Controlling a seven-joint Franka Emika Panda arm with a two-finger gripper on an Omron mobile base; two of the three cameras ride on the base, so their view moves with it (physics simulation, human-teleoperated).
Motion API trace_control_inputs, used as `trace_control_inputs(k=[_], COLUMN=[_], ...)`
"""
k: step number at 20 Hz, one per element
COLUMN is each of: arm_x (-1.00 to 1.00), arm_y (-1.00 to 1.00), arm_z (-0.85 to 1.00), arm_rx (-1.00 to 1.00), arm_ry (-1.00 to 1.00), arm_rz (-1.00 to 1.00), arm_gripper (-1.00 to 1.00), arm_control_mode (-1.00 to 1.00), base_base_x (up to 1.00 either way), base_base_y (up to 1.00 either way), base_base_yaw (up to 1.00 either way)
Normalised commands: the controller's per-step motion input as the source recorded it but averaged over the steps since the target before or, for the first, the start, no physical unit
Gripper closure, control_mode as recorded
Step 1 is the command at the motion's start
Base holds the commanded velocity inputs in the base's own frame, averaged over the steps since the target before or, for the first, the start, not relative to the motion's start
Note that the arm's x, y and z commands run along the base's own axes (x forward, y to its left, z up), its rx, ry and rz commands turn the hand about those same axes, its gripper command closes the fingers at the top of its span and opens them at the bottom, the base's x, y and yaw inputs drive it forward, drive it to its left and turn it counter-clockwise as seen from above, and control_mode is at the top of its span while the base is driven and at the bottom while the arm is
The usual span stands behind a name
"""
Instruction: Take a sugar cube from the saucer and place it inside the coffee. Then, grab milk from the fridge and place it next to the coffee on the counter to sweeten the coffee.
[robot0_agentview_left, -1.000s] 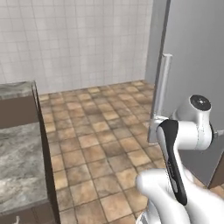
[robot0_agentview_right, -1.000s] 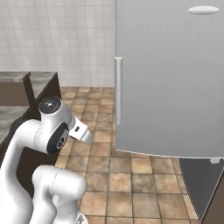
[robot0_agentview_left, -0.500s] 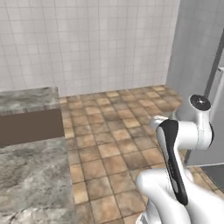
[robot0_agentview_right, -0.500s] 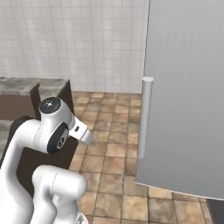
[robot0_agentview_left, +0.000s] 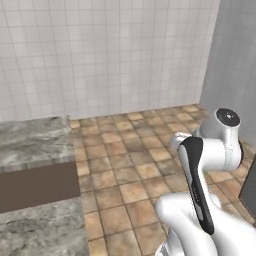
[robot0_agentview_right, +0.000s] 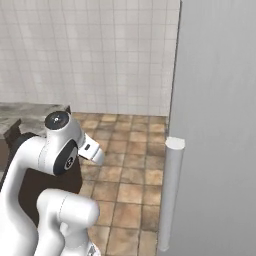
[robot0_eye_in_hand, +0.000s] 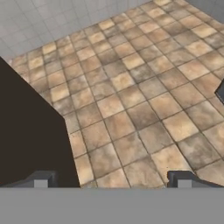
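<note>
In the hand view my gripper (robot0_eye_in_hand: 112, 180) is open, its two dark fingertips (robot0_eye_in_hand: 41, 179) set wide apart with nothing between them, looking down at brown floor tiles. The fridge (robot0_agentview_right: 220, 125) stands open on the right of the right base view, with its tall pale handle (robot0_agentview_right: 170, 195) close by. Its grey side (robot0_agentview_left: 235, 55) rises at the right edge of the left base view. The marbled counter (robot0_agentview_left: 35, 142) lies to the left, with its far end (robot0_agentview_right: 20, 112) behind the arm. The sugar cube, saucer, coffee and milk are out of view.
A white tiled wall (robot0_agentview_left: 110, 55) closes the back. Brown floor tiles (robot0_agentview_left: 130, 165) stretch between counter and fridge. A dark brown cabinet side (robot0_eye_in_hand: 26, 131) takes up the left of the hand view.
The whole picture has slid right in both base views, so the base has turned left. The fridge sits further right and more counter shows at left. The gripper stays open.
</note>
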Motion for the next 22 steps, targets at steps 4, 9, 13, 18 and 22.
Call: trace_control_inputs(k=[4,9,13,18,22], arm_x=[0.0,0.0,0.0,0.0,0.0], arm_y=[0.0,0.0,0.0,0.0,0.0], arm_z=[0.0,0.0,0.0,0.0,0.0], arm_rx=[0.0,0.0,0.0,0.0,0.0], arm_ry=[0.0,0.0,0.0,0.0,0.0], arm_rz=[0.0,0.0,0.0,0.0,0.0], arm_gripper=[-1.0,-1.0,-1.0,-1.0,-1.0], arm_control_mode=[1.0,1.0,1.0,1.0,1.0], base_base_x=[0.88,0.64,0.53,0.49,0.67], base_base_y=[0.04,0.0,0.0,-0.06,-0.01], base_base_yaw=[0.0,-0.09,-0.25,-0.39,-0.46])
